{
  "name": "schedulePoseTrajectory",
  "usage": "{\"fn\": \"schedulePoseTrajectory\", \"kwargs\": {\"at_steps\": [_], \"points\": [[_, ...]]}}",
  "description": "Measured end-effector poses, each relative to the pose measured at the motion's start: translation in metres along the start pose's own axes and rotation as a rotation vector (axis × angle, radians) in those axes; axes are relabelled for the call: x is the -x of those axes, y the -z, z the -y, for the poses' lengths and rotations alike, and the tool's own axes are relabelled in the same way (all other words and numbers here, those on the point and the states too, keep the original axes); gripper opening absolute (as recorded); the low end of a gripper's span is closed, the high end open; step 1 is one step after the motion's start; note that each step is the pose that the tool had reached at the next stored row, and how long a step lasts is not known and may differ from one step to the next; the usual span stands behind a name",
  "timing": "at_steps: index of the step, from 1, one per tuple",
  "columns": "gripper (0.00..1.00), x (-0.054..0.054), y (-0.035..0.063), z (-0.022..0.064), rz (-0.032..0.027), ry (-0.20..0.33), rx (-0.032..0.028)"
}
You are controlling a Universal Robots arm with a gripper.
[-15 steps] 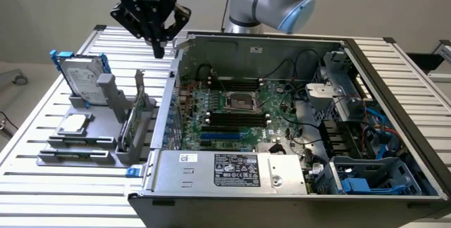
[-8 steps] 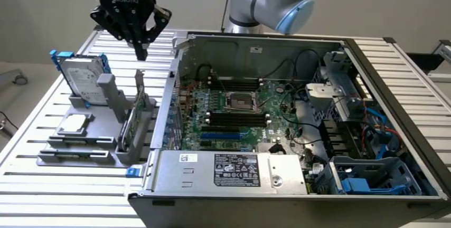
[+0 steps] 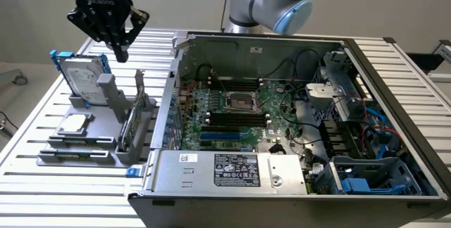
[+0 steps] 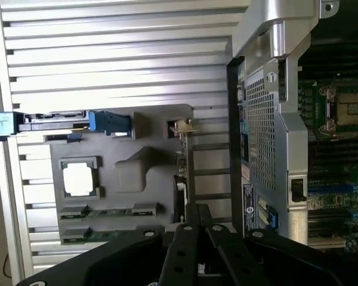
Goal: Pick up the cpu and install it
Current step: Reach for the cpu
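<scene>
In the exterior view the end effector (image 3: 121,53) hangs in the air at about 11 o'clock of the scene, above the slatted metal counter (image 3: 42,186); its black fingers are pressed together and pinch nothing. The cpu (image 3: 75,124) lies flat in a square recess of the grey fixture (image 3: 77,154), at about 7 o'clock from the end effector and well below it; its silvery top faces up and nothing touches it. The hard drive (image 3: 80,77) stands upright in a blue bracket at the fixture's far end, between the end effector and the cpu. At 3 o'clock of the fixture, just beside it, sits the open computer case (image 3: 233,172); the green motherboard (image 3: 275,93) lies on its floor, with the metal-framed socket (image 3: 240,100) near the board's middle. The arm's blue-capped joint (image 3: 278,1) rises behind the case at 12 o'clock.

In the wrist view the end effector (image 4: 198,215) shows its closed fingertips over the fixture's (image 4: 137,173) edge; the cpu (image 4: 79,179) rests pale in its recess, apart from them; the socket (image 4: 349,108) shows inside the case.
</scene>
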State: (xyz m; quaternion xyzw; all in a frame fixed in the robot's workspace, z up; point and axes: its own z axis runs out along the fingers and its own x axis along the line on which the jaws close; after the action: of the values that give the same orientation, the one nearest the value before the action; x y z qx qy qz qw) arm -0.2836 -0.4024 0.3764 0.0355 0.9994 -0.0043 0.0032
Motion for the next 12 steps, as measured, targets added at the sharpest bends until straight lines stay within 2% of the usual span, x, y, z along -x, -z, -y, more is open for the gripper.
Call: {"fn": "schedulePoseTrajectory", "kwargs": {"at_steps": [6,12], "points": [[0.11,-0.027,-0.0035,0.0019,0.0007,0.0,-0.01],[0.11,-0.054,-0.01,0.0028,0.0009,0.0,-0.0134]]}}
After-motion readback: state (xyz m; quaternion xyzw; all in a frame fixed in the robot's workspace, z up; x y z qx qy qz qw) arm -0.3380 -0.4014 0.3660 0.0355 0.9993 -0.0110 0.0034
